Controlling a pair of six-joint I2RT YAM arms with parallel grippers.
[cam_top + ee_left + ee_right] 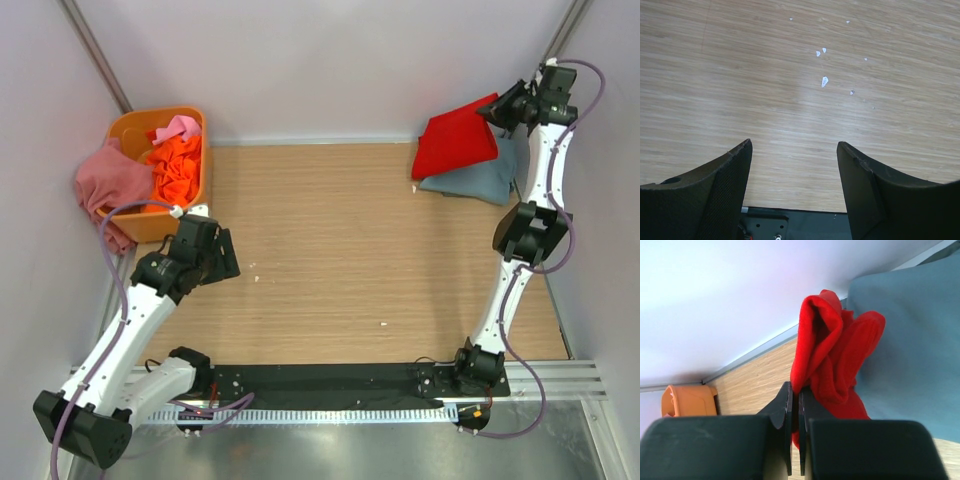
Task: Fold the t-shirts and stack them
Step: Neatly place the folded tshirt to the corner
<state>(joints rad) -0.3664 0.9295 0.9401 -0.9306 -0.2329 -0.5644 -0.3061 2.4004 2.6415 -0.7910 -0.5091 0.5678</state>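
A folded red t-shirt (455,140) lies on a folded grey-blue t-shirt (480,180) at the table's far right. My right gripper (497,108) is shut on the red shirt's far corner, and in the right wrist view (796,390) red cloth (835,360) bunches out of the closed jaws above the grey-blue shirt (910,350). An orange t-shirt (178,165) and a pink one (180,127) fill the tub, and a dusty rose shirt (105,185) hangs over its left side. My left gripper (222,262) is open and empty over bare wood (792,145).
The orange plastic tub (135,128) stands at the far left corner, also showing in the right wrist view (687,400). White walls close the back and sides. Small white flecks (824,81) lie on the wooden table. A black base strip (330,385) runs along the near edge.
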